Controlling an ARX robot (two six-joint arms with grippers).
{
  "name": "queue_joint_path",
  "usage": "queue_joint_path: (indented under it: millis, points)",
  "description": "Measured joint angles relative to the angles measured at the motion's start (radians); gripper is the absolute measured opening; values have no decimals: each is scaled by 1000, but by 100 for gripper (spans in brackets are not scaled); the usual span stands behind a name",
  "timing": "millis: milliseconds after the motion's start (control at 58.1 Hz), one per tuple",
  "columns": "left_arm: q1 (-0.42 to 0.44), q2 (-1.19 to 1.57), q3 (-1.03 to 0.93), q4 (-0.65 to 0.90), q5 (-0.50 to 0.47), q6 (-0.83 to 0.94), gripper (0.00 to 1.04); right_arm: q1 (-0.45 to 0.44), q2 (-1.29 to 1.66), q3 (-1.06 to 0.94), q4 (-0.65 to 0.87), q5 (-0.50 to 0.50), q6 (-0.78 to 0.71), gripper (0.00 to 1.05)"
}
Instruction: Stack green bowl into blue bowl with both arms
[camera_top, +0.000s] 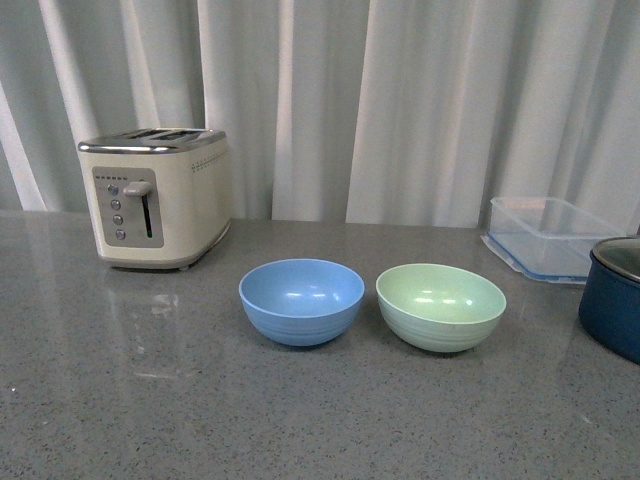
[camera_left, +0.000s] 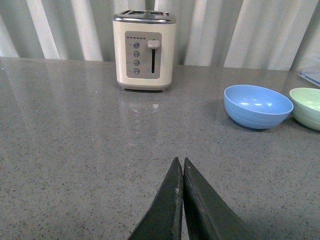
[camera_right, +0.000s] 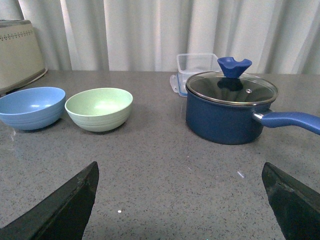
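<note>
The light blue bowl (camera_top: 301, 300) stands upright and empty on the grey countertop. The pale green bowl (camera_top: 441, 306) stands empty just to its right, close beside it without touching. Neither arm shows in the front view. My left gripper (camera_left: 180, 161) is shut and empty over bare counter, well short of the blue bowl (camera_left: 258, 106) and the green bowl (camera_left: 307, 107). My right gripper (camera_right: 181, 167) is open wide and empty over the counter, with the green bowl (camera_right: 99, 108) and blue bowl (camera_right: 31, 107) ahead on one side.
A cream toaster (camera_top: 157, 196) stands at the back left. A clear plastic container (camera_top: 550, 236) sits at the back right. A dark navy pot (camera_right: 231, 106) with a glass lid and a long blue handle stands right of the green bowl. White curtains hang behind.
</note>
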Motion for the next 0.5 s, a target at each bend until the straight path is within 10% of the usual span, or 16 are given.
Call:
queue_joint_path:
  millis: [378,499]
  points:
    - [0,-193,0,-199,0,0,4,0,0,0,0,0,0,95]
    - [0,-193,0,-200,0,0,20,0,0,0,0,0,0,95]
